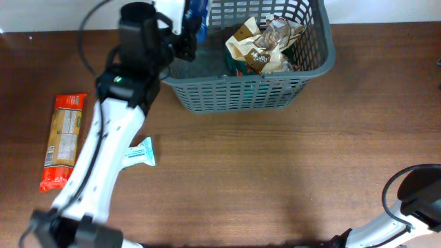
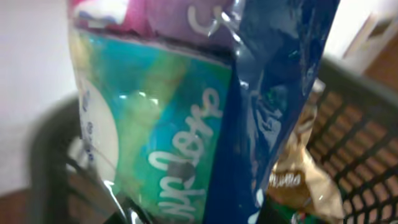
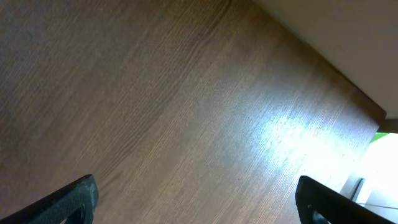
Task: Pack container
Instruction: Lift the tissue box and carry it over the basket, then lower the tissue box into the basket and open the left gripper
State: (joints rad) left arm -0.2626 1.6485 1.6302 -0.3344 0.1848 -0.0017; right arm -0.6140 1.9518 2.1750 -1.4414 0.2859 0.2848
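The left gripper (image 1: 187,36) is reaching over the far left corner of the basket (image 1: 241,93), which is sitting at the far edge of the bench (image 1: 275,172), a little right of the middle. Its jaws are standing only narrowly apart and are pinching a blue packet (image 1: 198,14), which is hanging over the basket's rim at that corner. In the left wrist view the blue packet (image 2: 280,93) is filling most of the picture, showing a teal panel with white script beside its glossy blue side, and it is hiding the gripper's own fingers. Behind it the basket's slotted wall (image 2: 357,149) is showing, with a brown packet (image 2: 298,180) lying inside. From overhead, crumpled brown packets (image 1: 265,41) are lying in the right half of the basket. A red packet (image 1: 62,141) is lying lengthwise on the bench near its left edge, well apart from the basket, and a small teal packet (image 1: 141,153) is lying just beside the left arm's white link. The right gripper (image 3: 196,186) is hanging over bare bench at the near right corner, jaws spread wide, holding nothing and touching nothing.
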